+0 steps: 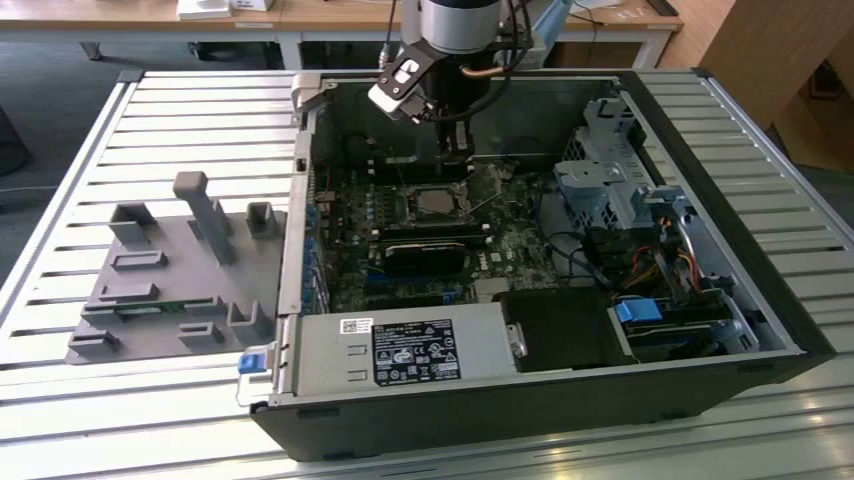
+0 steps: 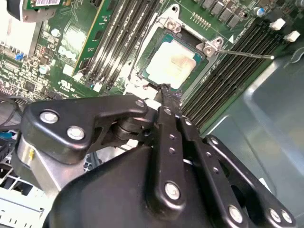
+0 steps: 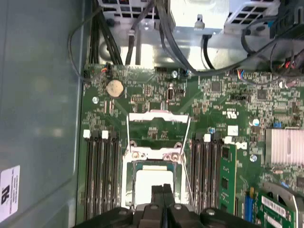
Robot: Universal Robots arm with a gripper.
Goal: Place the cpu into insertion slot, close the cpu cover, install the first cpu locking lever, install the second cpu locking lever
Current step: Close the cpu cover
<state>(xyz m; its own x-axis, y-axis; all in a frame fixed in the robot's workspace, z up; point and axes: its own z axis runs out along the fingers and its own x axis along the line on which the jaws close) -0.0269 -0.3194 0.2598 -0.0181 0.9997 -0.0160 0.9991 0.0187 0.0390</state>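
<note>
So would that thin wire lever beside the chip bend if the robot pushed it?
Probably springy: the lever is a long, thin metal wire. Likely very light too. One end seems pinned at the socket, so a push would probably swing it, not slide it.

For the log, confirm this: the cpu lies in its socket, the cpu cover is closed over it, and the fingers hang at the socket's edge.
One thing is wrong: the first wrist view shows the cpu cover open, swung back off the socket. The cpu does lie in its socket, and the fingers hang at its edge.
</note>
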